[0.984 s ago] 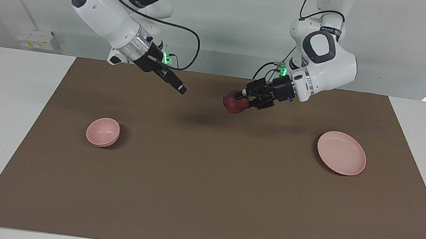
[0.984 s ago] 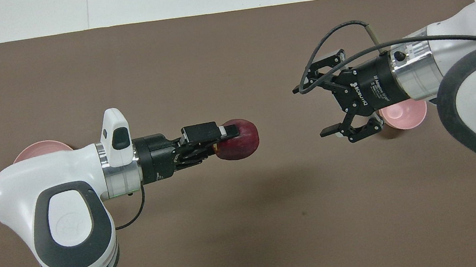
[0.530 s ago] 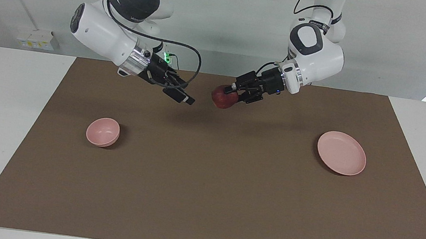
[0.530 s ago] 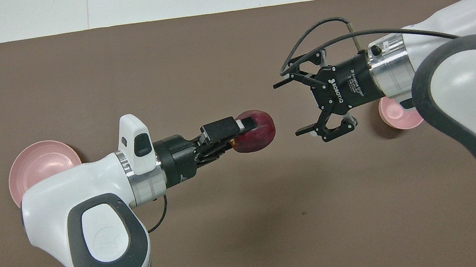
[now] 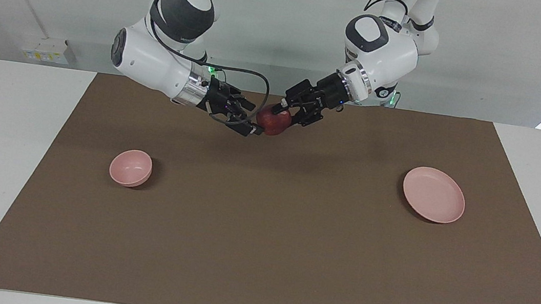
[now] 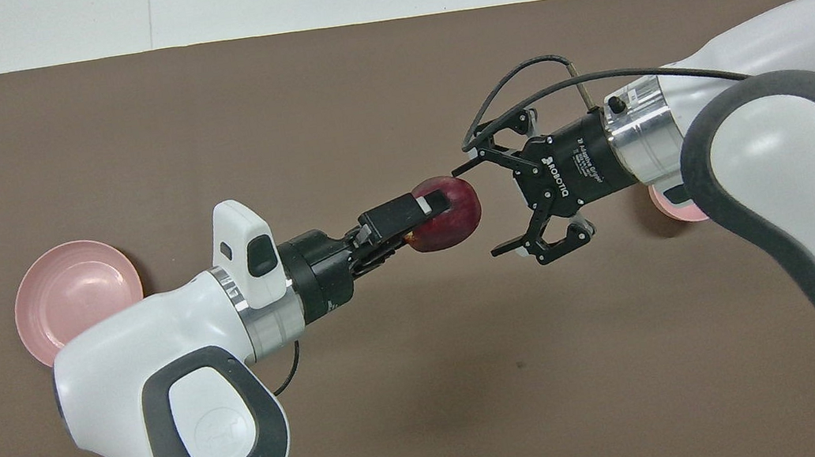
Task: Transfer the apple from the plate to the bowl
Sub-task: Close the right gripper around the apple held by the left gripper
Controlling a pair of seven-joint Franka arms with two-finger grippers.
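The dark red apple (image 5: pixel 271 122) (image 6: pixel 455 215) hangs in the air over the middle of the brown mat, with my left gripper (image 5: pixel 279 116) (image 6: pixel 431 217) shut on it. My right gripper (image 5: pixel 252 122) (image 6: pixel 477 211) is open and faces the apple from the other direction. Its fingertips (image 6: pixel 458 171) just reach the apple's edge; I cannot tell if they touch it. The pink plate (image 5: pixel 433 195) (image 6: pixel 78 298) lies bare toward the left arm's end. The pink bowl (image 5: pixel 130 167) (image 6: pixel 666 204) stands toward the right arm's end, mostly hidden under the right arm in the overhead view.
A brown mat (image 5: pixel 258 254) covers most of the white table (image 5: pixel 2 150). Both arms meet above its middle, at the robots' end. Nothing else lies on the mat.
The left gripper has carried the apple toward the right arm's end. The right gripper, still open, has come in to meet it, and the gap between them has closed.
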